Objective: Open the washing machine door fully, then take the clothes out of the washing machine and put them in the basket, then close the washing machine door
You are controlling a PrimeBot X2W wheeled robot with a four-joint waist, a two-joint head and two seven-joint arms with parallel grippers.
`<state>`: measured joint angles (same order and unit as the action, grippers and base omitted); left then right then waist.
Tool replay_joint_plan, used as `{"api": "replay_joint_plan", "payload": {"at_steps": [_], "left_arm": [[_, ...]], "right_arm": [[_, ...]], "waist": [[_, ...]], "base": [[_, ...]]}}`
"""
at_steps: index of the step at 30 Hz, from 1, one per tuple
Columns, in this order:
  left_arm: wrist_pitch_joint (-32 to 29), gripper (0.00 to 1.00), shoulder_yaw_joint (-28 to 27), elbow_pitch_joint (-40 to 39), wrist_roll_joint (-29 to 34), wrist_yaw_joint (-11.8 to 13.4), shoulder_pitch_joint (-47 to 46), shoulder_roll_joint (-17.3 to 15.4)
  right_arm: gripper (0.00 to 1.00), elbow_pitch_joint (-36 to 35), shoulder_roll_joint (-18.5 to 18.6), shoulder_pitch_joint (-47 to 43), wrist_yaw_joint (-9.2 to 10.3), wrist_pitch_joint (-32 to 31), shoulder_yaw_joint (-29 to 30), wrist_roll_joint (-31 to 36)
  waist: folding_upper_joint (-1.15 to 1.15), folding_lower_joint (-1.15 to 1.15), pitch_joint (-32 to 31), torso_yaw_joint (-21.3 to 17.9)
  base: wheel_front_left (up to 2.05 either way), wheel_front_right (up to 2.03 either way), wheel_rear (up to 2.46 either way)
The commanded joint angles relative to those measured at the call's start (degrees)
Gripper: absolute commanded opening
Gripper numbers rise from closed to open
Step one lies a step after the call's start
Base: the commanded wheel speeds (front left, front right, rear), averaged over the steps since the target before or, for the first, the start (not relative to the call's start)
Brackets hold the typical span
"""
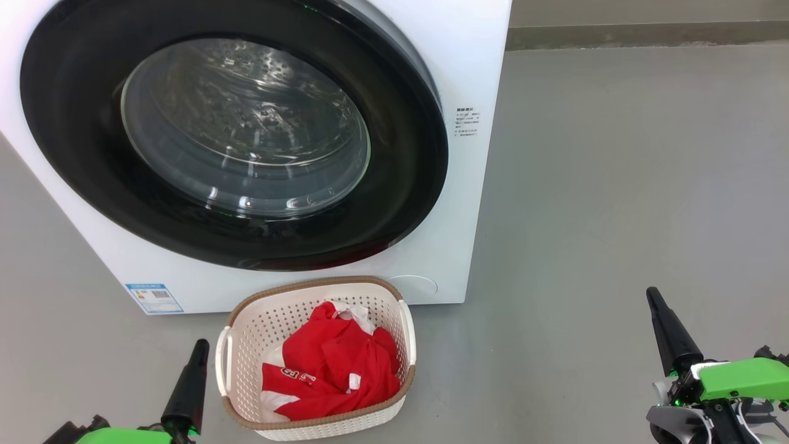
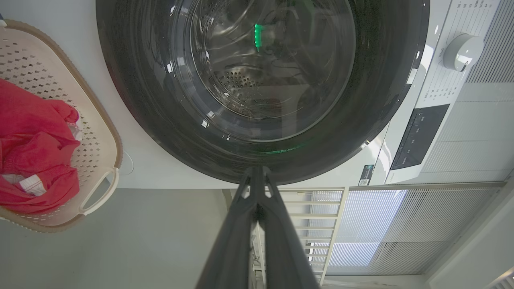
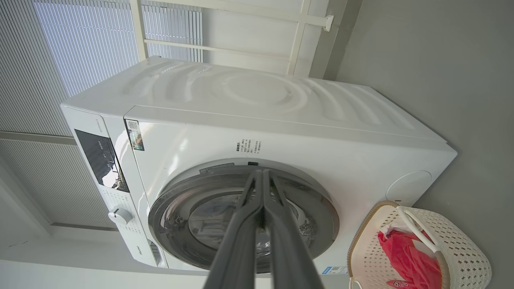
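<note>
Non-task items I see from here:
1) Grey floor (image 1: pixel 616 185), plain, matte.
2) Darker skirting strip (image 1: pixel 647 36) along wall base, top R of head view.
3) Slatted blinds (image 3: pixel 80 52) at back, w/ cream window frame (image 3: pixel 297 40).

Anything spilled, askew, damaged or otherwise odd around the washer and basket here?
Nothing stands out. The washing machine door looks shut flush against the washing machine; the clothes lie wholly inside the basket, which stands upright on the floor in front. The left gripper and right gripper are shut, clear of everything.
</note>
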<state>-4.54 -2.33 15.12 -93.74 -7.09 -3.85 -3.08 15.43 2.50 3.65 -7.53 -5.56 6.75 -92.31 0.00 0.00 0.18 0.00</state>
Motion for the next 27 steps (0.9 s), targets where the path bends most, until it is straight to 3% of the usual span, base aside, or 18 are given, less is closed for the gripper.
{"api": "replay_joint_plan", "payload": {"at_steps": [1, 27], "left_arm": [[-0.3, 0.00, -2.2, -1.2, -0.1, -0.4, -2.2, -1.3], [-0.8, 0.00, -2.7, -1.1, 0.4, -0.4, -2.2, -0.9]], "right_arm": [[0.00, -1.5, 0.9, 2.5, 0.04, -0.3, -1.0, -0.5], [0.00, -1.4, 0.8, 2.5, 0.04, -0.5, -0.7, -0.3]], "waist": [[0.00, 0.00, 0.0, 0.0], [0.00, 0.00, 0.0, 0.0]], "base": [[0.00, 0.00, 0.00], [0.00, 0.00, 0.00]]}}
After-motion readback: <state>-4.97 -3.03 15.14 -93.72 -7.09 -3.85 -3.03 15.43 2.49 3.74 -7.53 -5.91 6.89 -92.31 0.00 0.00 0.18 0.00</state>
